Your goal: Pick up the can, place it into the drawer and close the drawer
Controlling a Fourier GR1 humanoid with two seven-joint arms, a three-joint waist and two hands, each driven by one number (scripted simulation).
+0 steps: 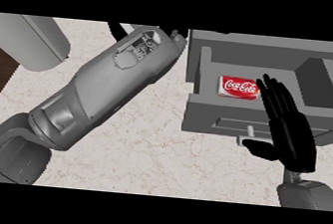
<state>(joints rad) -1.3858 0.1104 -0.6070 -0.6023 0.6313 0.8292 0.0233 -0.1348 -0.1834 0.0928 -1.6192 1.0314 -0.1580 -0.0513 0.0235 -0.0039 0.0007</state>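
The right hand [292, 132] stood open over the front of the drawer [200, 94], its fingers straight and together, its thumb stuck out to the left near the drawer's handle [246, 129]. It held nothing. The can [239, 87] lay on its side inside the open drawer, just left of the right hand's fingertips, which reached about as far as the can's right end; whether they touched it could not be told. The can was red with white lettering and rested against the drawer's near wall, toward the left part of the compartment. The drawer was pulled out from a grey cabinet [279, 44] that sat beyond the hand, and its front panel lay under the palm.

The left forearm [105, 86] stretched up and away across the counter [158, 158], well to the left of the right hand. Of the left hand [117, 30] only a dark bit showed past the wrist at the far edge of the view, so its fingers could not be made out. A pale grey rounded thing [31, 40] lay on the counter farther left, beyond the left forearm, and was partly cut off by the edge of the view.
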